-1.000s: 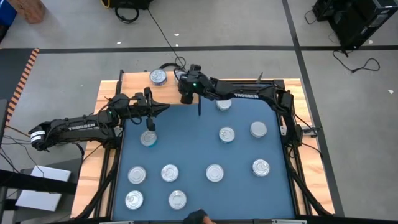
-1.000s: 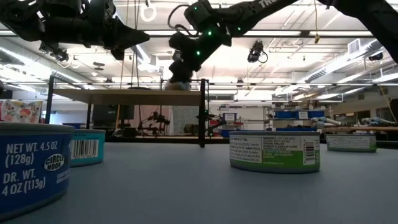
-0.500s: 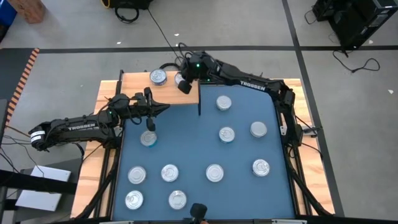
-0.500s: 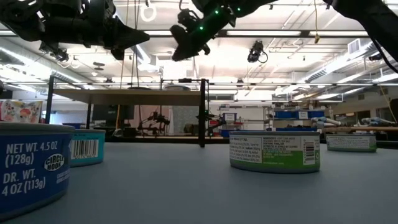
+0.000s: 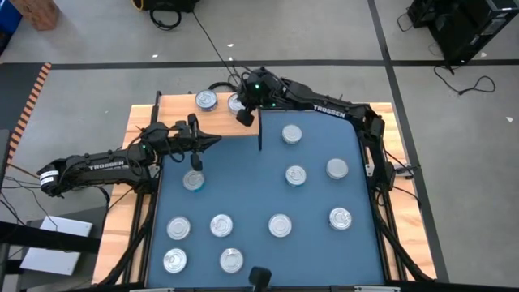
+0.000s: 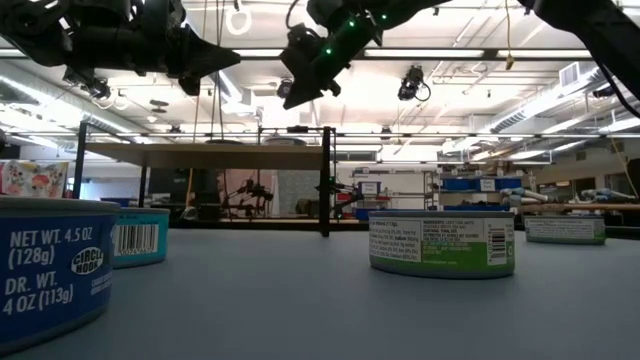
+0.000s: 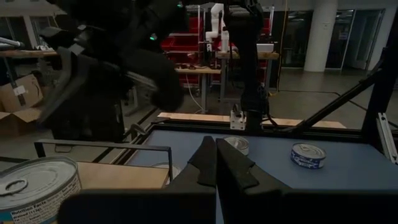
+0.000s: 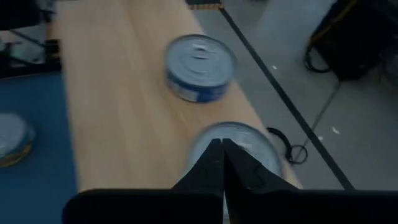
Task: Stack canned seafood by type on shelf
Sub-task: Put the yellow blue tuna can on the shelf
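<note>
The right gripper (image 5: 244,116) hangs above the shelf (image 5: 174,108) at the far left of the desk (image 5: 259,186), its fingers pressed together and holding nothing; in the right wrist view the closed fingertips (image 8: 221,152) point down at a can (image 8: 233,146) on the light wood, with a blue-labelled can (image 8: 199,67) standing apart from it on the same board; from above, these two shelf cans (image 5: 207,100) sit near each other close to the shelf's far edge. The left gripper (image 5: 195,162) waits over the left side of the desk, fingers shut and empty, just beside a can (image 5: 193,180) on the blue surface; the other cans (image 5: 280,225) stand scattered across the desk, well apart from one another.
</note>
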